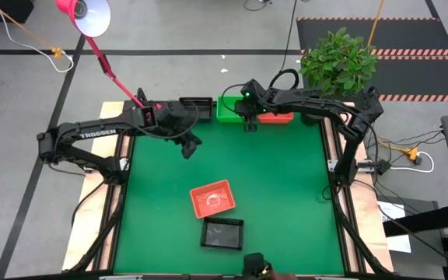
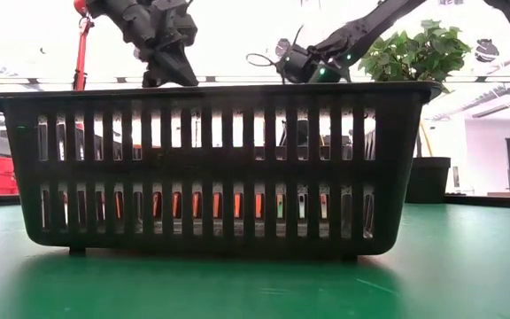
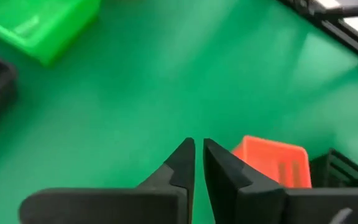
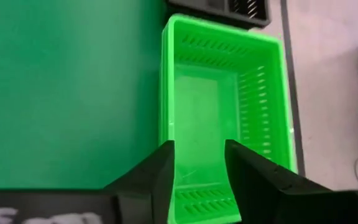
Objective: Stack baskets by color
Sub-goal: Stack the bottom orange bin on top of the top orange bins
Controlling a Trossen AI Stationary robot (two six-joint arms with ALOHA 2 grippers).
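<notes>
Work table and surrounding room, seen from above and from table height.

A green-covered table point(image 1: 286, 179) with a pale wooden edge is set on a grey floor point(image 1: 22, 101) marked with black lines. A pink lamp point(image 1: 84, 14), a potted plant point(image 1: 337, 62), a dark hazard-striped mat point(image 1: 395, 35) and loose cables point(image 1: 407, 155) are seen around it. Bright ceiling light and white walls point(image 2: 494, 142) are shown beyond.

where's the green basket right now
In the high view the green basket sits at the far edge of the table, between a black basket on its left and an orange-red basket on its right, under the right hand.
</notes>
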